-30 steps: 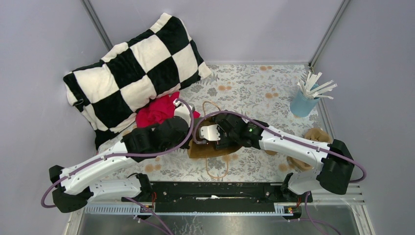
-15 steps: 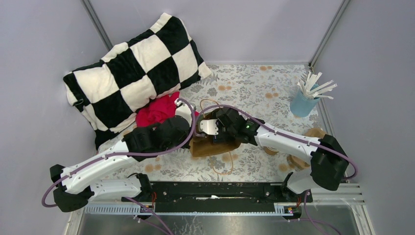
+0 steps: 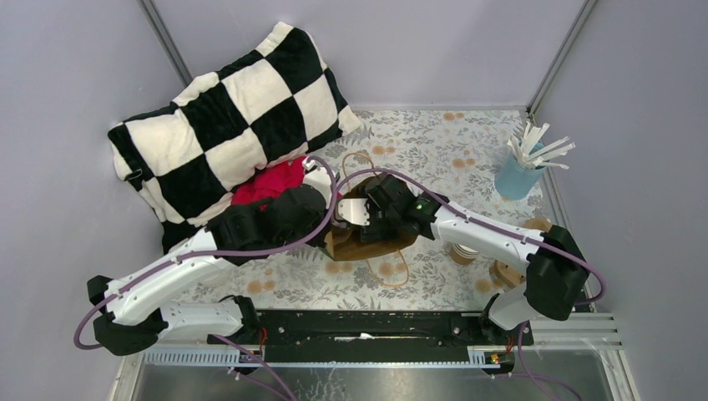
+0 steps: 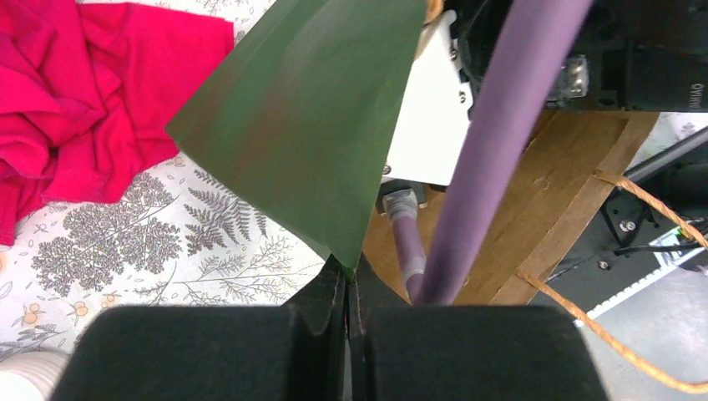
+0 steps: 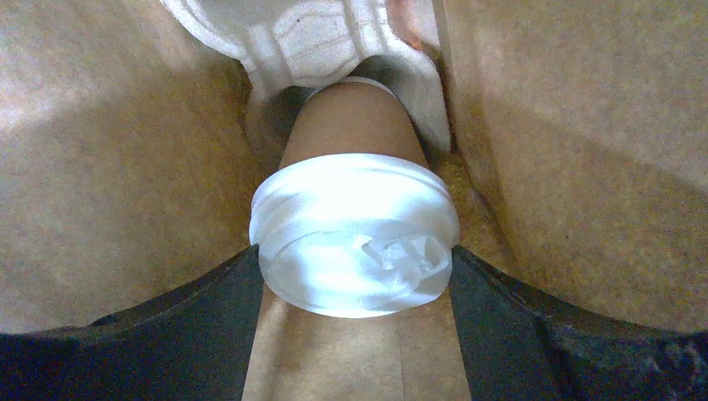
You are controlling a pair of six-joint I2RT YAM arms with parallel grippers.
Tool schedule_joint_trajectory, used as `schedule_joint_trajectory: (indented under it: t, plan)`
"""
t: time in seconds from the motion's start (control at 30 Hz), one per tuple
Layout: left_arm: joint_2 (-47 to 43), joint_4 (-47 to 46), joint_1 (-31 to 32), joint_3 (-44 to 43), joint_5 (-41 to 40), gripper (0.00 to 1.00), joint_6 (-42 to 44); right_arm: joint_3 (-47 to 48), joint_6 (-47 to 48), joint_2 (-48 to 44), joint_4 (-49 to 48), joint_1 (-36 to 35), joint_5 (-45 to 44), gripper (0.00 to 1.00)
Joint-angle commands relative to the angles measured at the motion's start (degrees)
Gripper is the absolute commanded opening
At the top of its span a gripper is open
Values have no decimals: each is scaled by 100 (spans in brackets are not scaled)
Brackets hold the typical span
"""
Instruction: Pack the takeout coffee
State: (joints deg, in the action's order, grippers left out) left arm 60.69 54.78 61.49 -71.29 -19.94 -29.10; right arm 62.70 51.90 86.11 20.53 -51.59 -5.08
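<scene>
Coffee cup (image 5: 355,225): brown paper cup with a white lid, inside the paper bag (image 3: 371,244). The lid faces the right wrist camera and the base is at a pocket of the cardboard cup tray (image 5: 309,38).
Right gripper (image 5: 354,263): jaws set wide, reaching into the mouth of the bag. One dark finger (image 5: 209,317) lies against each side of the cup's lid, so it has hold of the cup.
Left gripper (image 4: 346,282): closed tight, pinching the pointed edge of the bag, which stands up from the fingers and shows its green outside close to the lens.
Paper bag: green outside and brown inside, in the middle of the table between the two wrists, with brown walls on both sides of the cup. Whether it stands or lies I cannot tell.
Bag handle (image 3: 392,271): a thin twine loop on the near side of the bag.
Cable (image 4: 501,142): purple, running across the left wrist view in front of the bag.
Red cloth (image 3: 271,188): crumpled just left of the bag, touching the pillow.
Pillow (image 3: 225,125): black and white checks, far left corner.
Stack of cups (image 3: 463,251): right of the bag, partly behind the right arm.
Blue cup (image 3: 518,180): far right, holding white sticks.
Table (image 3: 434,150): covered in a flowered cloth.
</scene>
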Motion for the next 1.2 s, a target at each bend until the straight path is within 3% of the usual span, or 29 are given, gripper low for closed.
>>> schedule_joint_trajectory:
  t: [0.0, 0.47, 0.7, 0.8, 1.03, 1.17]
  plan:
    - [136, 58, 20, -763, 582, 1, 180, 642, -396, -21, 913, 97, 182, 71]
    - [262, -179, 20, -671, 1340, 3, -62, 1327, -952, -143, 2617, -42, 687, 69]
    - [178, -222, -61, -368, 1299, 5, -394, 1125, -1104, -23, 2738, -153, 867, 69]
    - [42, -9, -181, -227, 944, 13, -746, 1137, -1139, 189, 2654, -197, 905, 69]
    - [58, 747, -336, -560, 144, 16, -1135, 1226, -1265, 735, 2475, -308, 1007, 69]
    - [212, 1059, -340, -1080, -198, 36, -1003, 1254, -1233, 1001, 2333, -334, 950, 69]
